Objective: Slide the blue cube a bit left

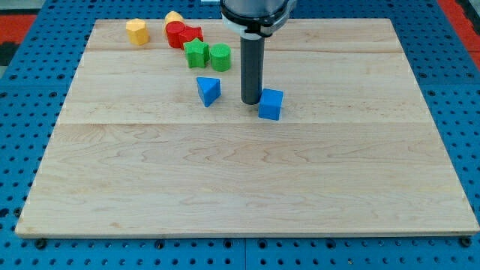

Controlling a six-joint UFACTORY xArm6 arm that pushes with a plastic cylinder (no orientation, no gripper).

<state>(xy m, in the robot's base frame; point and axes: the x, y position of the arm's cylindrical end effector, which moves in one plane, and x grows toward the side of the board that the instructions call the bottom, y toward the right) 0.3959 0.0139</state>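
The blue cube (271,103) sits on the wooden board (247,187), a little above the board's middle. My tip (250,102) rests on the board right against the cube's left side, at about the same height in the view. A blue triangular block (208,91) lies to the left of my tip, apart from it.
Near the view's top left stand a green star-shaped block (196,53), a green cylinder (220,57), a red block cluster (182,34), a yellow block (137,31) and another yellow block (175,17) behind the red ones. A blue pegboard (22,90) surrounds the board.
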